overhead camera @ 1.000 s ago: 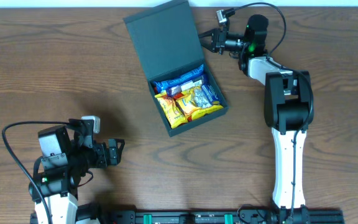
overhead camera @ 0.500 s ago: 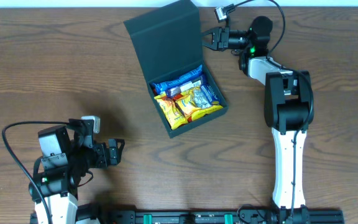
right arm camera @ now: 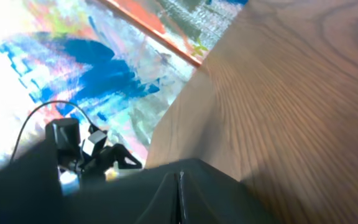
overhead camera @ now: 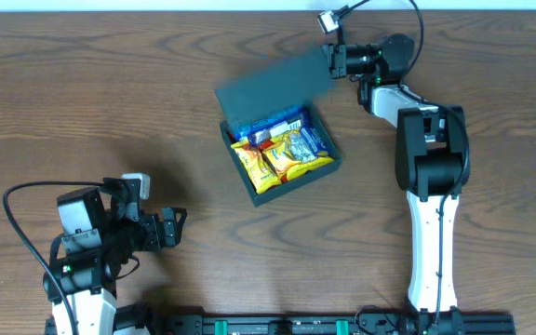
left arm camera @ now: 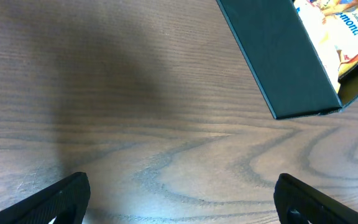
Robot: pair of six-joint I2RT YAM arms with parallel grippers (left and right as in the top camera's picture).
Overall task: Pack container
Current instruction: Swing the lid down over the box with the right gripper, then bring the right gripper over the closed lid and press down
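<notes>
Since a second ago the flap lid (overhead camera: 273, 84) of the container (overhead camera: 296, 179) has come up off the tabletop (overhead camera: 82, 102) and now hangs tilted over the back of the box. The end of the right arm (overhead camera: 431, 158) has swung up a little.

At the lower left of the overhead view the left pincer (overhead camera: 177, 224) sits where it was, low over the wood. Its fingers (left arm camera: 64, 196) are spread wide apart with nothing between them. Its own camera shows them at the bottom corners and a dark wall of the container at the upper right.

Just above the middle of the frame the dark teal-green box lies askew on the tabletop, well apart from the left arm. Its uncovered part is crowded with yellow and blue snack packets (overhead camera: 282, 149).

Right of that, near the top edge, the right pincer (overhead camera: 331, 60) is closed tight on itself, its tip at the raised upper right edge of the lid. Its own camera view is blurred, showing a dark mass along the bottom.
</notes>
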